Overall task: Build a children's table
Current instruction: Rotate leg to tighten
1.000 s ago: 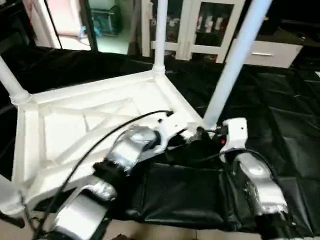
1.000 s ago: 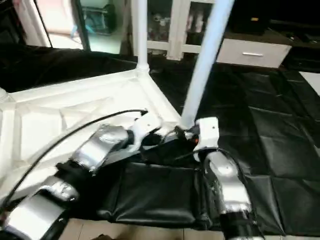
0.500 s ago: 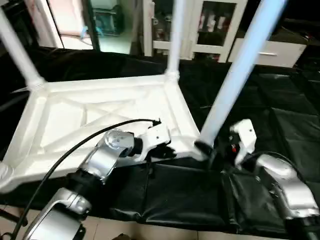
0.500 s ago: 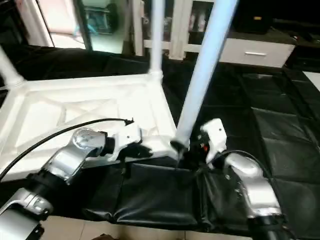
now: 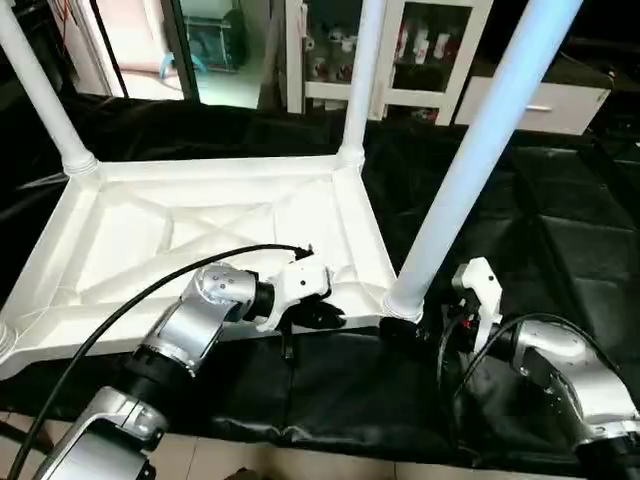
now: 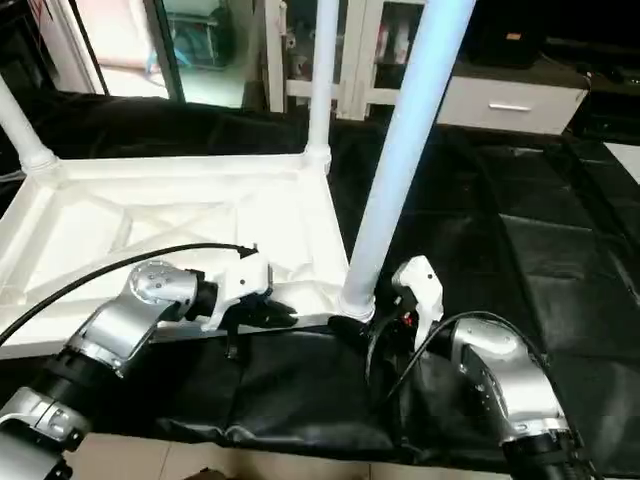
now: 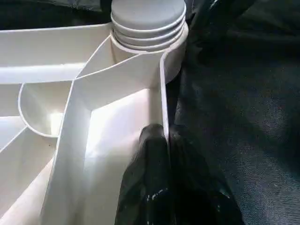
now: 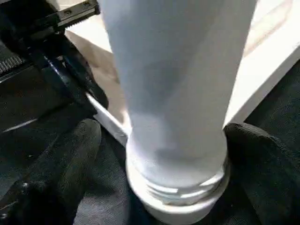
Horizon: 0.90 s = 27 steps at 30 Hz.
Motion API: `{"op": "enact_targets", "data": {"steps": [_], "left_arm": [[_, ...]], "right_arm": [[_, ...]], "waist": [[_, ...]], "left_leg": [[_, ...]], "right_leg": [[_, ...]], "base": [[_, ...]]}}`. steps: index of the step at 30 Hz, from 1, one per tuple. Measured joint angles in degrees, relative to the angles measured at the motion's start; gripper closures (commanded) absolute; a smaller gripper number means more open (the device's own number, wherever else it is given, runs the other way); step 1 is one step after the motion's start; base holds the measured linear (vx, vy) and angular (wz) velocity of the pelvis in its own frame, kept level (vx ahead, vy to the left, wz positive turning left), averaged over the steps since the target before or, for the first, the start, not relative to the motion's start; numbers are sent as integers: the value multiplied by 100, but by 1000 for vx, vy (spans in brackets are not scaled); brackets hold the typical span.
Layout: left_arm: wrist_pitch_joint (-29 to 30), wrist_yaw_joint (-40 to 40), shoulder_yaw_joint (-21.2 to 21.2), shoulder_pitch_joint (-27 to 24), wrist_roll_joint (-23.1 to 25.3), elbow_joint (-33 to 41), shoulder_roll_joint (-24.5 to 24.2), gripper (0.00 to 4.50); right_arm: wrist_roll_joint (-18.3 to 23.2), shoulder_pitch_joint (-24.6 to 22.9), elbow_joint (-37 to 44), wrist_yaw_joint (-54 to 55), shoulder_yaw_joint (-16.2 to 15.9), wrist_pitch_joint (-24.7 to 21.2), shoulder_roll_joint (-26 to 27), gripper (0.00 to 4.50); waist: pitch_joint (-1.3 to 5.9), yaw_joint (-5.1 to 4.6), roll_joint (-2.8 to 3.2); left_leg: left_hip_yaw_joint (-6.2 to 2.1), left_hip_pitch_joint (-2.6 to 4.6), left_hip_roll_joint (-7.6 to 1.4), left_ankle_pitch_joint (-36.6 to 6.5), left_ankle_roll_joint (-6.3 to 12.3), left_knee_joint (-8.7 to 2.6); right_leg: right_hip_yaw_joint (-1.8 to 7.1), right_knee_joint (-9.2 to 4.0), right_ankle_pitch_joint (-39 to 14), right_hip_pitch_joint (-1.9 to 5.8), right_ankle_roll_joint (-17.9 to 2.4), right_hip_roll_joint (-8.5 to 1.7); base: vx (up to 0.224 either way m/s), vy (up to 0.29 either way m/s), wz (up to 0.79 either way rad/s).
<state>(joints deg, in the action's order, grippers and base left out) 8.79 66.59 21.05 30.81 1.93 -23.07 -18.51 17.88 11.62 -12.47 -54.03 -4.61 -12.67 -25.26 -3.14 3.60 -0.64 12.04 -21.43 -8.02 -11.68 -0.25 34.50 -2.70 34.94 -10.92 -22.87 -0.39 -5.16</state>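
Black sheeting covers the big work table (image 5: 560,250), and white cabinets with glass doors (image 5: 420,50) stand behind it. On the sheet lies the children's table top (image 5: 200,240), upside down, its X-ribbed underside facing up. Three legs stand plainly in their corner sockets: the far left leg (image 5: 40,90), the far right leg (image 5: 362,80) and the near right leg (image 5: 480,150). At the near left corner (image 5: 5,340) I see a bit of white at the frame's edge that may be the fourth leg, though I can't be sure from here.

The left gripper (image 7: 159,159) is clenched on the top's near rim, one black finger on each side of the thin wall. The right gripper (image 8: 154,159) has its fingers (image 8: 70,159) spread wide on either side of the near right leg's base, apparently not squeezing it.

The build looks nearly done to me. What seems left is confirming that fourth corner and turning the table upright.
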Motion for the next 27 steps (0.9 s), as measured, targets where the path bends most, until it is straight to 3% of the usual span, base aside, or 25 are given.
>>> {"op": "enact_targets", "data": {"steps": [5,27], "left_arm": [[74,42,-5,-32,-9,72,-12,450],[173,135,-1,-119,-19,230,-39,450]], "right_arm": [[-16,45,-29,5,4,57,47,4],[-31,87,-169,-82,-33,280,153,181]], "waist": [[0,0,0],[0,5,0]], "left_leg": [[0,0,0,0,0,0],[1,0,0,0,1,2]], "right_leg": [[-1,0,0,0,0,0],[-1,1,0,0,-1,-1]], "base": [[0,0,0],[0,0,0]]}}
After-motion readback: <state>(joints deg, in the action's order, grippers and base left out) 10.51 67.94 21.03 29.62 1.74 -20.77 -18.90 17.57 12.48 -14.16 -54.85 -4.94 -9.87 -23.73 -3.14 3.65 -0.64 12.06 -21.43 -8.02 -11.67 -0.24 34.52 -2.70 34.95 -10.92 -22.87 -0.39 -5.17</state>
